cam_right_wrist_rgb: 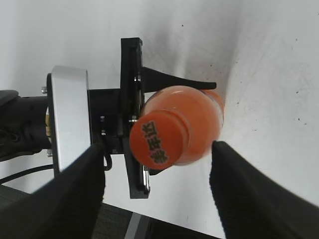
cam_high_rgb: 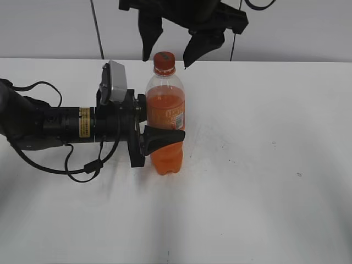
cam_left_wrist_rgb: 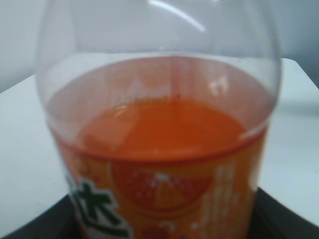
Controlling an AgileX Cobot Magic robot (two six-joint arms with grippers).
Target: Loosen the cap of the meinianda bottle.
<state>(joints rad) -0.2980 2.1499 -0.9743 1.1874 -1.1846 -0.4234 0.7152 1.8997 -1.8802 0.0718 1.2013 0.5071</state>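
Note:
The meinianda bottle (cam_high_rgb: 165,118) stands upright on the white table, orange drink inside, orange label with a white panel. My left gripper (cam_high_rgb: 159,129) comes in from the left and is shut on the bottle's waist; the left wrist view is filled by the bottle (cam_left_wrist_rgb: 159,149). The orange cap (cam_high_rgb: 164,59) sits on the bottle's top. My right gripper (cam_high_rgb: 168,49) hangs open above, one finger on each side of the cap, not touching it. In the right wrist view the cap (cam_right_wrist_rgb: 155,142) with dark print lies between the open fingers (cam_right_wrist_rgb: 157,184).
The white table (cam_high_rgb: 264,165) stretches to the right and front. A black cable (cam_high_rgb: 82,168) loops on the table under the left arm. A grey wall stands behind the table's far edge.

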